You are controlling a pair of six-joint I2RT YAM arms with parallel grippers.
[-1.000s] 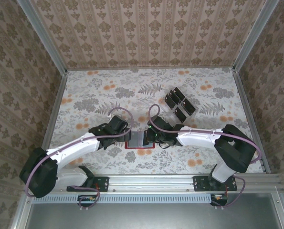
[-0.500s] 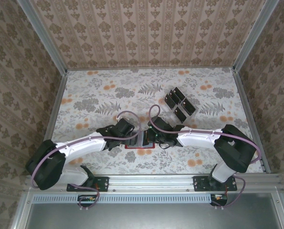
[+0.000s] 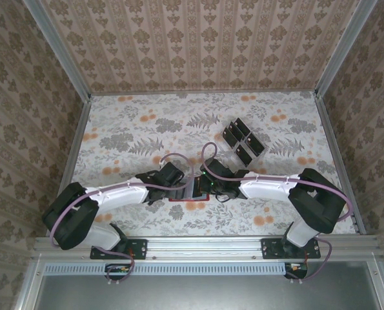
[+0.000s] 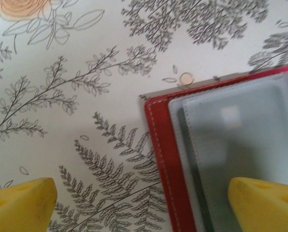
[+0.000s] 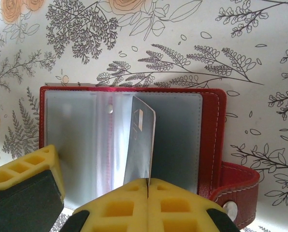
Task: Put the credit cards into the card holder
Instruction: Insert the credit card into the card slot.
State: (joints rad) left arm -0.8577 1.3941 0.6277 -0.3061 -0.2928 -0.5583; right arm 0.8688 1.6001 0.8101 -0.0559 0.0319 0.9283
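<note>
Red stitched card holder (image 5: 212, 111) open; thin credit card (image 5: 140, 142) upright.

Overhead; both wrists close above wallet (image 5: 212, 112)

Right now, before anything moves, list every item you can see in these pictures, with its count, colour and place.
wallet: one, red with grey inside, lying open, table's near centre
held card: one, looks grey here, standing on edge over the open wallet
loose cards: about five, black, grouped right of centre, beyond the wallet
table: one, pale floral cloth
walls: patterned, brownish, around the table
left gripper: yellow fingers, open, straddling a wallet edge
right gripper: yellow fingers, shut on the held card
</note>
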